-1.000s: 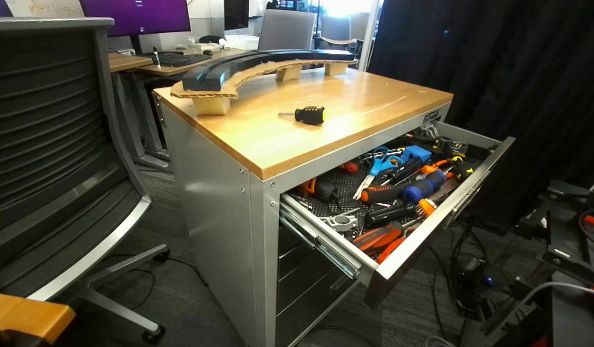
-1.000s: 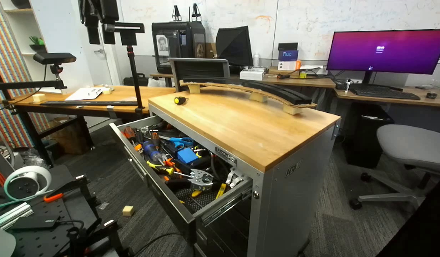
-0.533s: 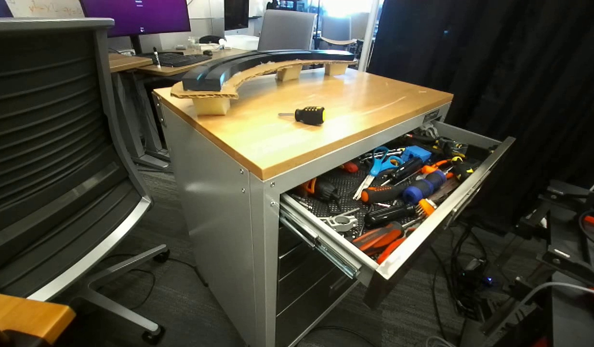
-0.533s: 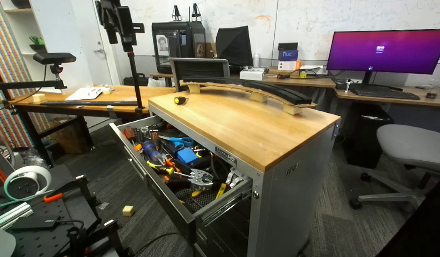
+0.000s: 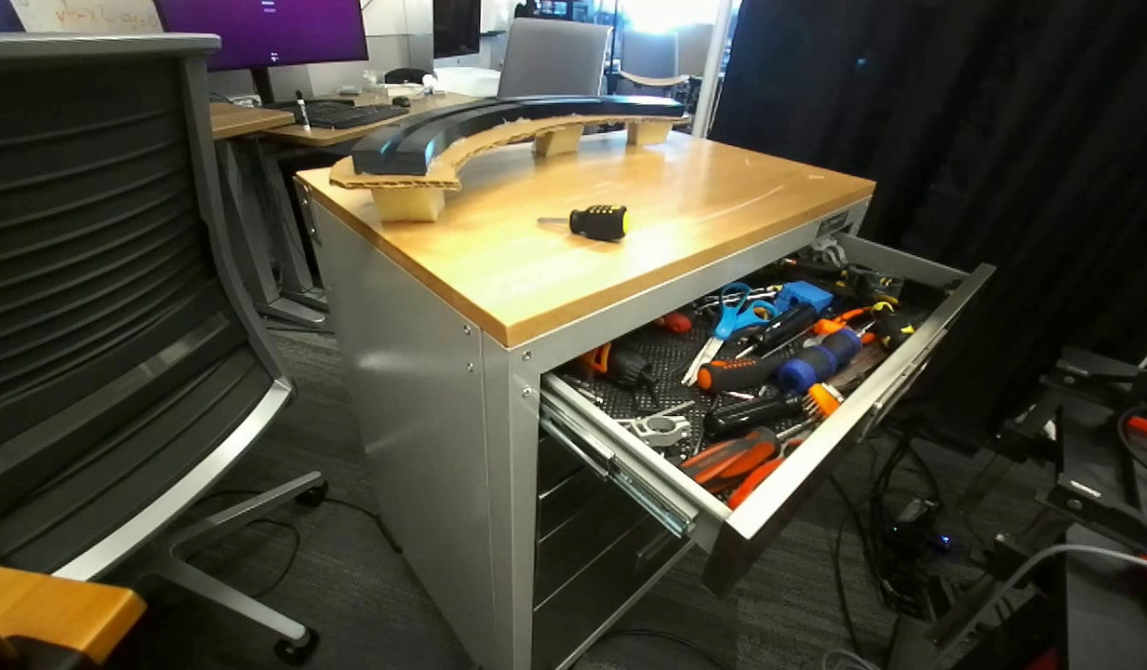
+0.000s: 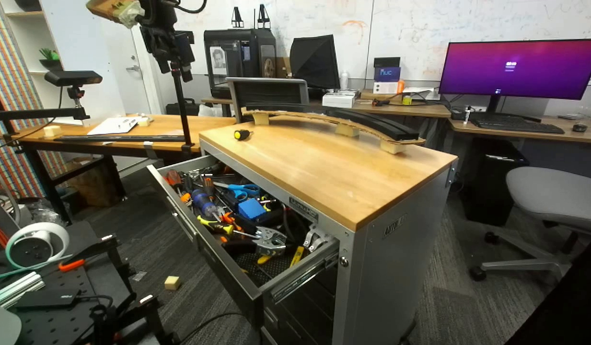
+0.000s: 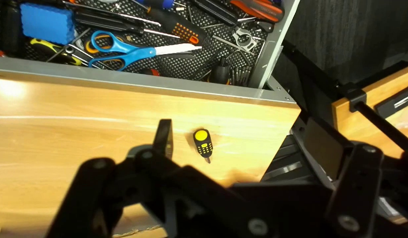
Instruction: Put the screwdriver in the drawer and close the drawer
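The screwdriver, short and black with yellow marks, lies on the wooden top of the cabinet in both exterior views point(image 5: 598, 222) point(image 6: 241, 134). In the wrist view the screwdriver point(image 7: 203, 143) lies below the gripper point(image 7: 245, 138), between its wide-apart fingers and nearer the left one. The gripper is open and empty. In an exterior view it hangs high above the cabinet top's far left end point(image 6: 175, 72). The drawer is pulled out and full of tools in both exterior views point(image 5: 838, 428) point(image 6: 206, 244). Its side wall point(image 7: 276, 46) shows at the top of the wrist view.
A curved black piece on cardboard point(image 5: 517, 126) stands on foam blocks along the cabinet top's back edge. A black stand pole point(image 6: 180, 105) rises behind the gripper. A chair point(image 5: 99, 279) stands beside the cabinet. Blue scissors point(image 7: 131, 53) and other tools fill the drawer.
In an exterior view the gripper has moved right and down and has turned, and more of the arm shows above it. The screwdriver and the open drawer have not moved.
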### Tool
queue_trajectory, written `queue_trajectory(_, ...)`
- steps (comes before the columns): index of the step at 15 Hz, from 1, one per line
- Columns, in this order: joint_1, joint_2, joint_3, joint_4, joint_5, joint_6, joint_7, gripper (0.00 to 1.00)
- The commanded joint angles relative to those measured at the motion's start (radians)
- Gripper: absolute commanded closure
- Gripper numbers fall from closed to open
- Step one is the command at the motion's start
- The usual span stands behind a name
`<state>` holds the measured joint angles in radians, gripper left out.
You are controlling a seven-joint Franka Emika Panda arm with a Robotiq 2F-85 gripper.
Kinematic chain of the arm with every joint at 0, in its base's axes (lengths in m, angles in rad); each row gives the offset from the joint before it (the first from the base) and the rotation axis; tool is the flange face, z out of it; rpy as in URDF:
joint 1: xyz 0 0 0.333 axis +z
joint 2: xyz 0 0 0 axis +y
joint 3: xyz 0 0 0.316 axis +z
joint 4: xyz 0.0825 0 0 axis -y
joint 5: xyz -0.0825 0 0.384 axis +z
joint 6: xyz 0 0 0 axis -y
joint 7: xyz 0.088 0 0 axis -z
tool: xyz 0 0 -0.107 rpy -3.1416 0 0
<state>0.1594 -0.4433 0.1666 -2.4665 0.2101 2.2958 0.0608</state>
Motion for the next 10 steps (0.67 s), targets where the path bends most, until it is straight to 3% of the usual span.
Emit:
queue_trajectory(1,0.012,0.136,0.032,0.040,-0.063,0.119,-0.012,0.00)
queue_trajectory(6,-0.004,0.354,0.071,0.058,-0.170,0.411,0.061,0.00)
queue_trajectory(10,-0.006,0.518,0.049,0.109,-0.321,0.584,0.176,0.00)
